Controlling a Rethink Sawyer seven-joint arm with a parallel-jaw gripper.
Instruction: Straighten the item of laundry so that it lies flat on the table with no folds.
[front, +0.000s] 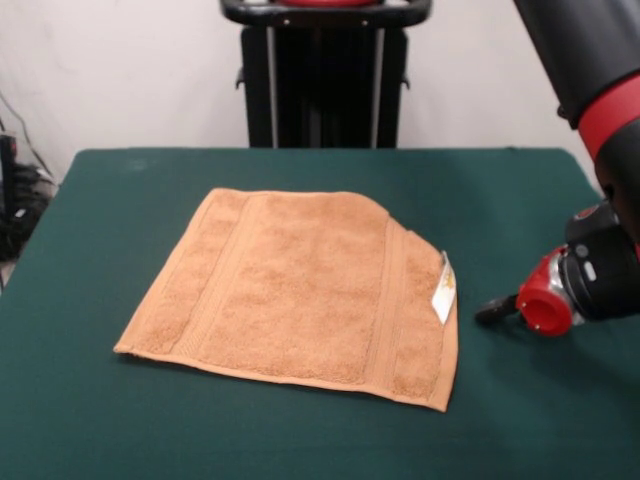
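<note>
The towel's (300, 290) white tag (444, 290) carries print too small to read.

Nubby terry towel (300, 290), matt felt table (120, 420)

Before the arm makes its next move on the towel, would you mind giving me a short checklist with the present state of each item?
1. Towel wholly on the table: ok.
2. Towel free of folds: not ok; the far right corner looks turned in or cut off.
3. White tag visible at the right edge: ok.
4. Tool clear of the towel: ok, it sits to the picture's right of it, apart.
5. Tool open or shut: cannot tell.
6. Table around the towel free of other things: ok.
</note>
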